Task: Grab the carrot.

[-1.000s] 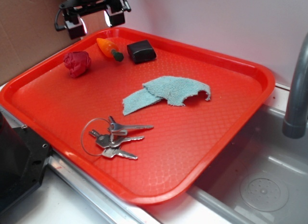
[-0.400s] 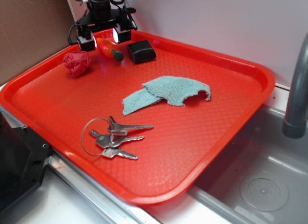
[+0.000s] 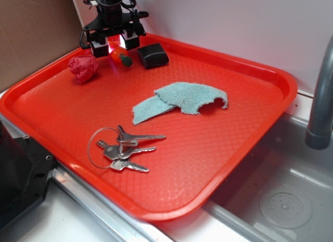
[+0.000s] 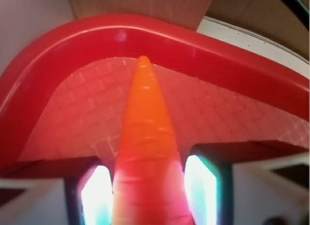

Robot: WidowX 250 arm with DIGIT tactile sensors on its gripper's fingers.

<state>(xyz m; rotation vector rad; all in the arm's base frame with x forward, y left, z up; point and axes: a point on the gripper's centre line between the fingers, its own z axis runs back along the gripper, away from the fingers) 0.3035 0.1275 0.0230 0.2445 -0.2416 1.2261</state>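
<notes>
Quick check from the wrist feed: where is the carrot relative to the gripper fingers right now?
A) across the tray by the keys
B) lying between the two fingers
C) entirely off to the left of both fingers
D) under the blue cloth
B: in the wrist view the carrot runs up the middle with a lit finger pad on each side, and the exterior view shows the gripper straddling it.

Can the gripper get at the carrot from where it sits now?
Probably yes. The gripper is right over the carrot, whose body runs between the open jaws in the wrist view. The black box and pink-red ball lie clear to either side.
</notes>
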